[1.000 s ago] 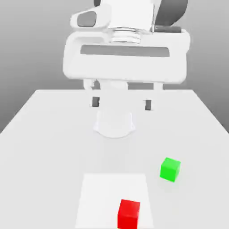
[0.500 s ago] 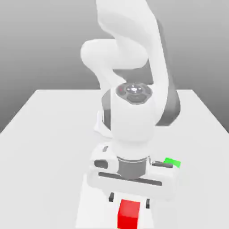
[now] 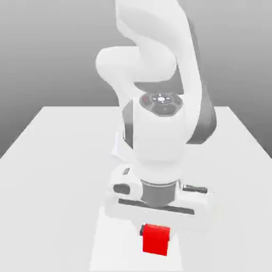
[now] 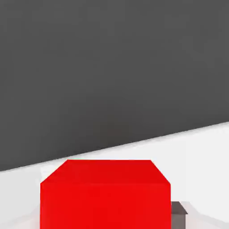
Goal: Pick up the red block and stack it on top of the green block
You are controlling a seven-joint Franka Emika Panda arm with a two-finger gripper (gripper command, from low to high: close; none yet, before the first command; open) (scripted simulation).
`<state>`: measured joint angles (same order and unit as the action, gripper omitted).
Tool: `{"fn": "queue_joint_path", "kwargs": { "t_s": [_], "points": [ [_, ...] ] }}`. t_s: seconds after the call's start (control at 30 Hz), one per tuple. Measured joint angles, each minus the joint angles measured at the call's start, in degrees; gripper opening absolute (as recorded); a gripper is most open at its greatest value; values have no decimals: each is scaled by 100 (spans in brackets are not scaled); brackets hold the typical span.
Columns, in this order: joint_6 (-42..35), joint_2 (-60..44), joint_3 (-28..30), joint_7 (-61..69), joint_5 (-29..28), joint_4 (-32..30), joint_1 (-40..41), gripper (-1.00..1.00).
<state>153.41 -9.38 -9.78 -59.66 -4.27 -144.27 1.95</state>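
The red block (image 3: 156, 240) hangs just under the white hand in the exterior view, near the table's front edge. My gripper (image 3: 156, 232) is shut on it, and the block covers most of the fingers from this side. In the hand view the red block (image 4: 105, 194) is very close, with a dark finger pad (image 4: 179, 214) against one of its sides. In the exterior view the green block is hidden behind the hand's end on the picture's right.
The white table (image 3: 48, 175) stretches back to the arm's base (image 3: 120, 150). A lighter square patch (image 3: 109, 249) lies on the table beneath the red block. The bent arm (image 3: 159, 127) stands over the table's middle.
The hand came down from high above the table onto the red block. Since half a second ago the block has risen a little and shifted to the picture's right, and the green corner is now covered.
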Motion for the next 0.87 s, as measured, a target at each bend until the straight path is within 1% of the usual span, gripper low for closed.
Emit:
{"fn": "queue_joint_path", "kwargs": {
  "t_s": [0.1,0.23,0.53,0.63,0.7,0.77,0.8,0.87],
  "points": [
    [-19,395,-273,654,32,-384,-182,-100],
    [-21,934,-587,1661,250,-908,-596,-100],
    [-13,2111,-692,4183,1152,-2052,-1822,-100],
    [446,1726,-747,4247,1023,-2129,-1841,-100],
    [835,1325,-753,4075,750,-2127,-1776,-100],
    [1231,899,-685,3782,325,-2113,-1704,-100],
    [1366,752,-637,3659,148,-2107,-1703,100],
    [1366,752,-637,3659,148,-2107,-1702,100]
  ]
}}
